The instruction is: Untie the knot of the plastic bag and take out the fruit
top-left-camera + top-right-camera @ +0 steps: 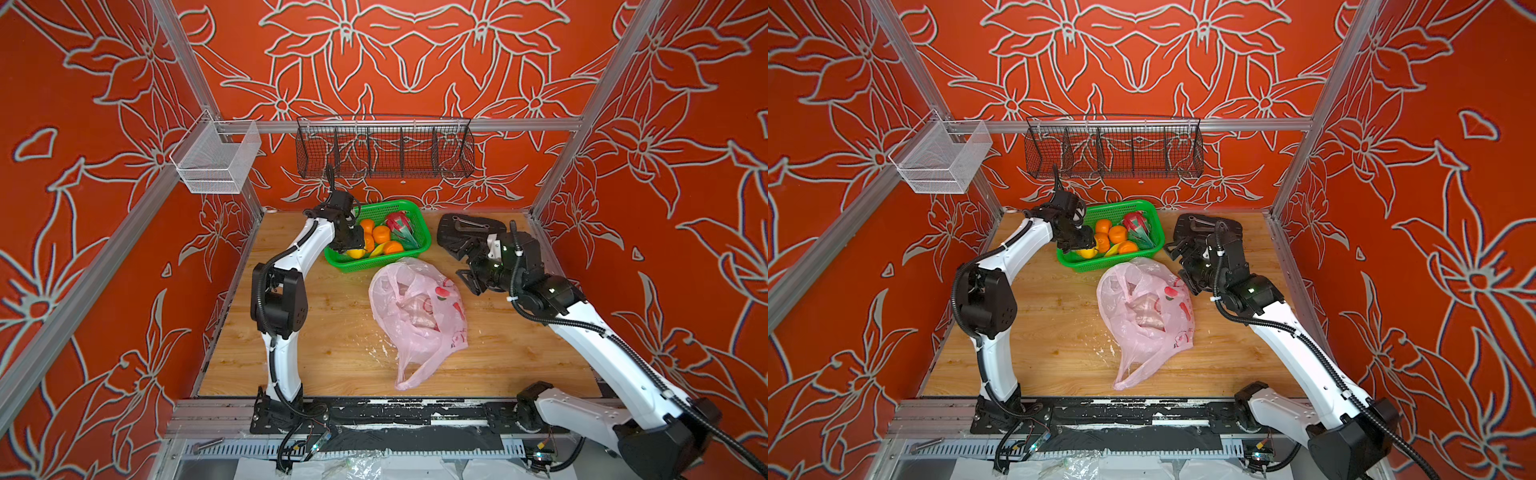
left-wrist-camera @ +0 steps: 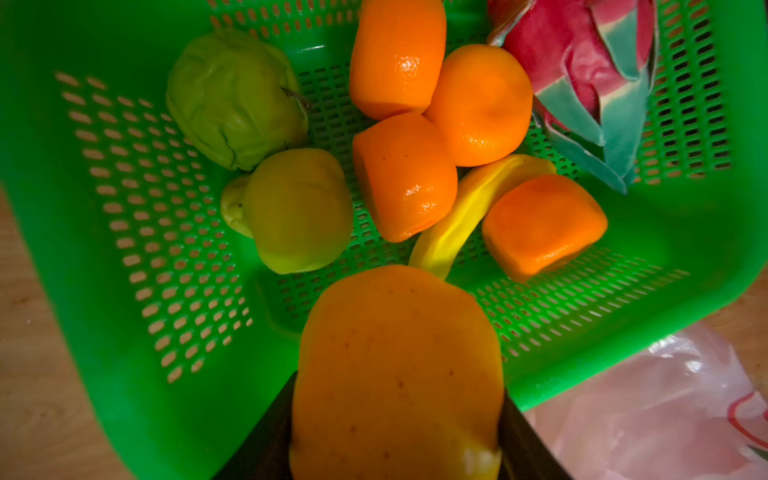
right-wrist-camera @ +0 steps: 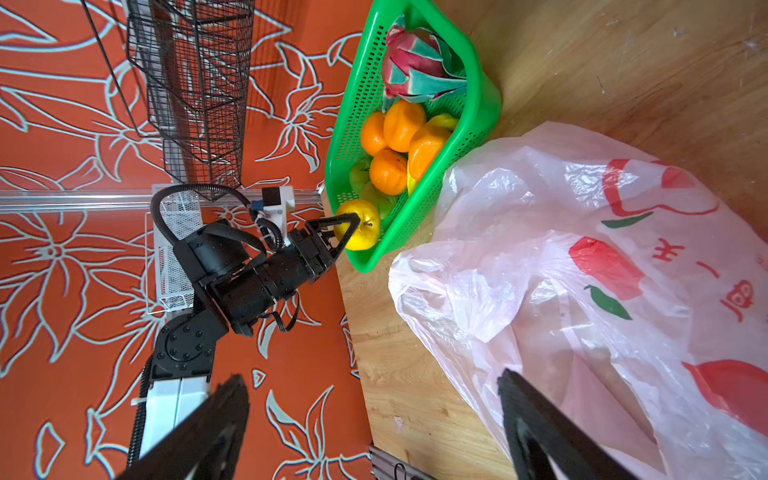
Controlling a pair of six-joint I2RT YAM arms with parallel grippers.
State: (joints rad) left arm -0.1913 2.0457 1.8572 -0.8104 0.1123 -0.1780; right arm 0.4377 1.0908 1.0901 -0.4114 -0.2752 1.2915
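Observation:
The pink plastic bag [image 1: 415, 316] [image 1: 1144, 316] [image 3: 582, 291] lies slack and crumpled mid-table, one handle loop trailing toward the front edge. The knot is out of view. My left gripper [image 1: 353, 246] [image 2: 397, 419] [image 3: 347, 232] is shut on a yellow round fruit [image 1: 356, 252] [image 2: 399, 365] [image 3: 362, 226] over the near-left corner of the green basket [image 1: 420, 232] [image 2: 83, 249] [image 3: 482, 95]. In the basket lie several oranges [image 2: 403, 178], two green apples [image 2: 232, 95], a banana [image 2: 449, 232] and a dragon fruit [image 2: 582, 70]. My right gripper [image 1: 461, 265] [image 1: 1179, 266] [image 3: 374, 415] hangs open and empty beside the bag's right side.
A black wire rack [image 1: 384, 151] hangs on the back wall and a white mesh bin [image 1: 216, 162] on the left rail. A black flat object [image 1: 469, 230] lies at the back right of the wooden table [image 1: 324, 332].

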